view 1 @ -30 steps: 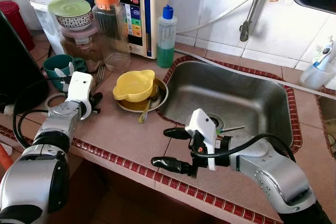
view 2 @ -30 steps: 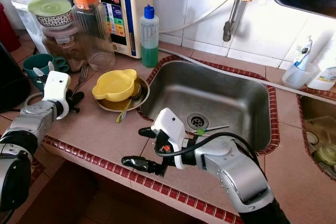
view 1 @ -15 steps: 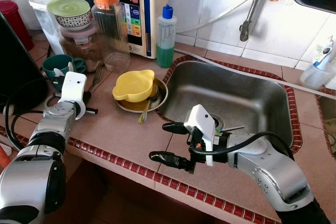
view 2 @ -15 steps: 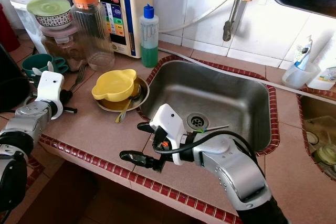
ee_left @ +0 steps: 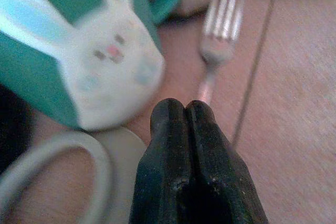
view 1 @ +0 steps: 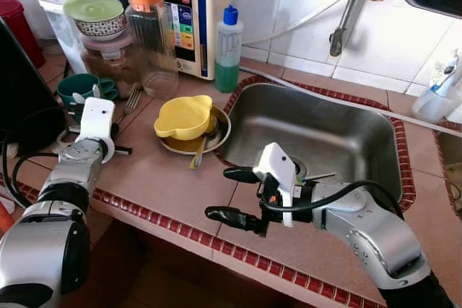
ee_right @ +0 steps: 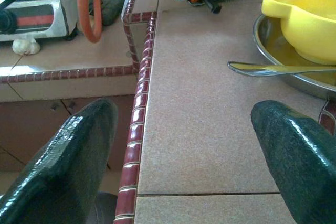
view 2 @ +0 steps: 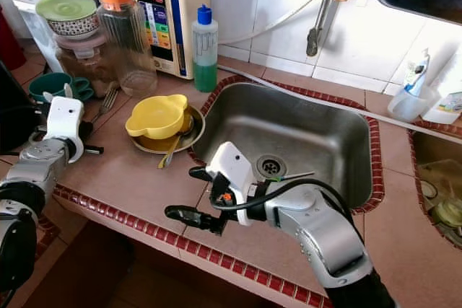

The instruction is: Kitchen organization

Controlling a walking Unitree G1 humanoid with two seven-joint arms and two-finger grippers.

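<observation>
A yellow bowl (view 1: 185,117) sits on a metal plate (view 1: 219,137) left of the sink (view 1: 317,131), with a spoon (view 1: 199,154) leaning off the plate's rim. My right gripper (view 1: 232,195) hovers open over the counter's front edge, short of the plate, holding nothing; its wrist view looks at the bowl (ee_right: 304,3) and spoon (ee_right: 273,69). My left gripper (view 1: 114,130) is at the counter's left end, shut and empty. In its wrist view the shut fingertips (ee_left: 181,113) point at a fork (ee_left: 220,30) and a green bunny mug (ee_left: 63,45).
Along the back stand a clear pitcher with an orange lid (view 1: 151,30), a green soap bottle (view 1: 229,48), a water unit (view 1: 189,12) and stacked containers (view 1: 97,23). A red tile trim (view 1: 166,220) lines the counter edge. A tap (view 1: 346,12) hangs over the sink.
My left gripper has moved left, away from the plate and closer to the green mug. The right gripper has shifted slightly left, still open.
</observation>
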